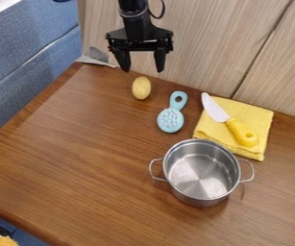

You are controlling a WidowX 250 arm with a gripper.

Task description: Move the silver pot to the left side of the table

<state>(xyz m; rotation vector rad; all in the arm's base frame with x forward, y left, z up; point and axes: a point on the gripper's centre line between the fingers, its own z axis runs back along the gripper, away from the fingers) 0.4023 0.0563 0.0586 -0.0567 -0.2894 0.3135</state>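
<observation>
Silver pot point(198, 175) upright, with nothing in it, well apart from the black gripper point(142, 68): camera-ward of it and off to its right as seen from the camera. One loop handle at the pot's left, another at its right. At the far rim, a folded yellow cloth point(259, 120), also camera-ward and right of the gripper; hard to say, with the rim in the way, whether in contact with the pot's wall. On the cloth, a toy knife point(242, 133) with a yellow handle. Closer to the gripper, just right of its fingertips and camera-ward, a light-blue brush point(171, 120); closest of all, almost straight below, a yellow egg-shaped toy point(141, 88). Gripper spread wide, hanging with nothing between its fingers. Step in hand, by judgement: reach the pot and take hold. Pass high over egg and brush, then come down over the near-left wall or the left handle, one finger inside the rim and one outside. Close squarely on the metal; smooth and curved, so likely to slip or swing from a shallow pinch. Lift a little before travel, so as not to drag the cloth, then carry left across the brown table point(66, 144) and lower level, well inside the edge.
</observation>
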